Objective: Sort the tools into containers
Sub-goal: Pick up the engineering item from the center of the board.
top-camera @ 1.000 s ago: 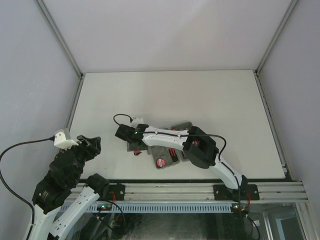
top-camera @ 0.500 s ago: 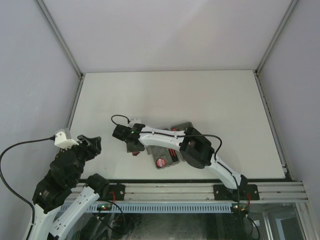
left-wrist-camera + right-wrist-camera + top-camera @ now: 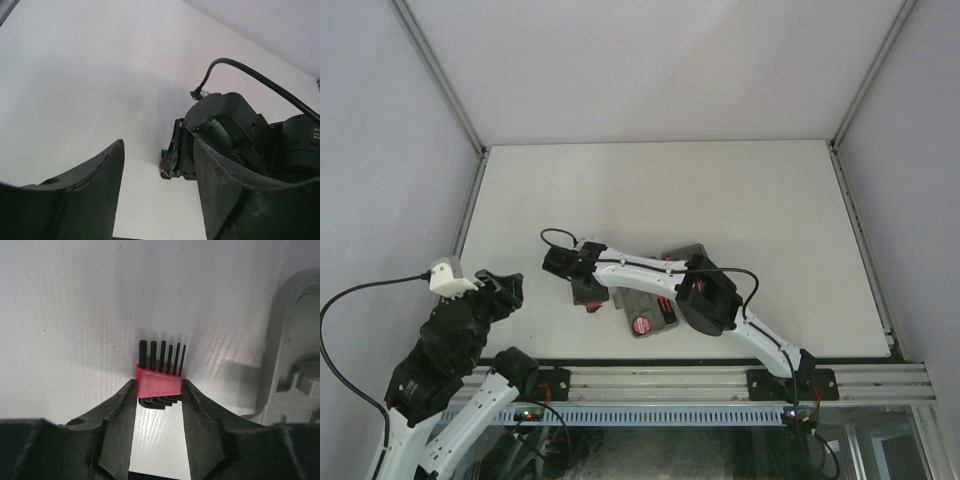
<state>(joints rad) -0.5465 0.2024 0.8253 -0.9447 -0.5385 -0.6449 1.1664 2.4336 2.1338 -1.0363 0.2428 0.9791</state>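
The small comb-like piece (image 3: pixel 159 379), a red holder with a row of black hex keys, lies on the white table. My right gripper (image 3: pixel 158 388) is shut on it, one finger against each side of the holder. From above, the right gripper (image 3: pixel 588 292) sits just left of the grey tool case (image 3: pixel 686 253), with a bit of red showing beneath it. The case holds a small round red disc (image 3: pixel 641 324) and a red-handled tool (image 3: pixel 663 307). My left gripper (image 3: pixel 158 148) is open and holds nothing. It hovers at the near left (image 3: pixel 505 290), facing the right gripper (image 3: pixel 182 156).
The right arm (image 3: pixel 650 268) stretches across the case and hides much of it. A grey edge of the case (image 3: pixel 295 340) lies close on the right of the held piece. White table (image 3: pixel 720 190) stretches behind, with enclosure walls on three sides.
The right gripper slid a little left along the table and its jaws narrowed onto the red holder. The left arm stayed still.
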